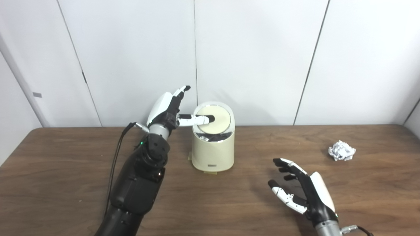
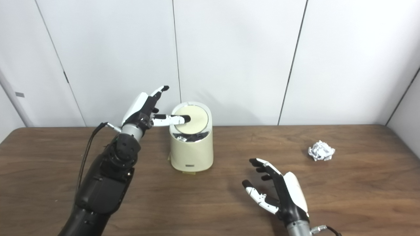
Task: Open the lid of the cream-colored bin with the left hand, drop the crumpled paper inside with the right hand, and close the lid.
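The bin [image 1: 213, 144] stands upright on the table [image 1: 65, 183], a little left of centre and toward the far edge. Its round lid [image 1: 215, 118] is shut, and a shiny strip with dark reflections in it shows under the lid's near rim. My left hand [image 1: 167, 109] is raised at the bin's 9 o'clock; the thumb [image 1: 195, 120] reaches across with its tip on the lid, while my other fingers [image 1: 182, 90] point up and away, spread and holding nothing. The paper [image 1: 342, 150], a crumpled white ball, lies on the table well apart at the bin's 3 o'clock, near the right edge. My right hand [image 1: 303, 193] hovers low over the table at the bin's 5 o'clock, fingers apart and slightly curled, empty, with the paper off at its 1 o'clock. White wall panels [image 1: 256, 49] stand behind the table.
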`<control>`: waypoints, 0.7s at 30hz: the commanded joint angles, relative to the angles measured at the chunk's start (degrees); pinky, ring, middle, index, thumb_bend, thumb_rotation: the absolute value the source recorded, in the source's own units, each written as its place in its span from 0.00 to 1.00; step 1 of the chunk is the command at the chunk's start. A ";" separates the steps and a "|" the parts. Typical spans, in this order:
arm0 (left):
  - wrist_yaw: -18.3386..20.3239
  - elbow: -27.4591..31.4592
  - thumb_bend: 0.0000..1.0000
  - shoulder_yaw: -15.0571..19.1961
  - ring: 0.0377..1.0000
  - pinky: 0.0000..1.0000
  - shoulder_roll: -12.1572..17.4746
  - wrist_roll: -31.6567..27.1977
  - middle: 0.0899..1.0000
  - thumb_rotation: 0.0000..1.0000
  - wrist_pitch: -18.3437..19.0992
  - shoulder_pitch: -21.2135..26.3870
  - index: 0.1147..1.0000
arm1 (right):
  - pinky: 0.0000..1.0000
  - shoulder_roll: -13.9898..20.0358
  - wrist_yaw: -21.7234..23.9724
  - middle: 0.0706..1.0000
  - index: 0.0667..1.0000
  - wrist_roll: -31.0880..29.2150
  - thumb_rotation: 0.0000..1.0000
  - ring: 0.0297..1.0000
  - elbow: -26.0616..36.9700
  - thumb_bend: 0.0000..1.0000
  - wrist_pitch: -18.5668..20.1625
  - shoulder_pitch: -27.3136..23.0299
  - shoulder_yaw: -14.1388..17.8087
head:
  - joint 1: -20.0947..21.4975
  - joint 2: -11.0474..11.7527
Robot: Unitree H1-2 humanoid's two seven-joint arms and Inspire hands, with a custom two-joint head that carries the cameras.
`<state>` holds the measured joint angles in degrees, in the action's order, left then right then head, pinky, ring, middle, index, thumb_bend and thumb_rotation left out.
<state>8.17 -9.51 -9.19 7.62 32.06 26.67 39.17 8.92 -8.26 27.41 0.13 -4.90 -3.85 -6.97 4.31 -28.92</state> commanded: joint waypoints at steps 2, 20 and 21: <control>-1.35 0.80 0.91 -0.13 0.96 0.82 0.34 0.79 1.00 0.38 0.10 3.71 1.00 | 0.66 -1.90 -0.85 0.77 0.76 0.33 0.53 0.75 -2.43 0.21 -0.86 0.18 -1.09 | 0.21 -0.12; -3.78 -2.55 0.95 -6.93 1.00 0.98 2.99 5.95 1.00 0.30 -1.97 4.02 0.99 | 0.66 -2.08 -0.55 0.77 0.76 0.61 0.55 0.75 -1.48 0.21 -0.05 0.34 -1.26 | 0.63 -0.62; -4.62 -2.76 0.95 -8.14 1.00 0.98 3.63 7.51 1.00 0.30 -2.90 3.94 0.98 | 0.66 -2.08 -0.65 0.77 0.76 0.78 0.55 0.75 -1.46 0.21 -0.09 0.34 -1.29 | 0.70 -0.65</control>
<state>6.03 -12.52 -16.54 10.06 36.87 25.68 39.61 8.91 -8.22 28.01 0.20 -4.65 -3.87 -7.21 4.92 -29.53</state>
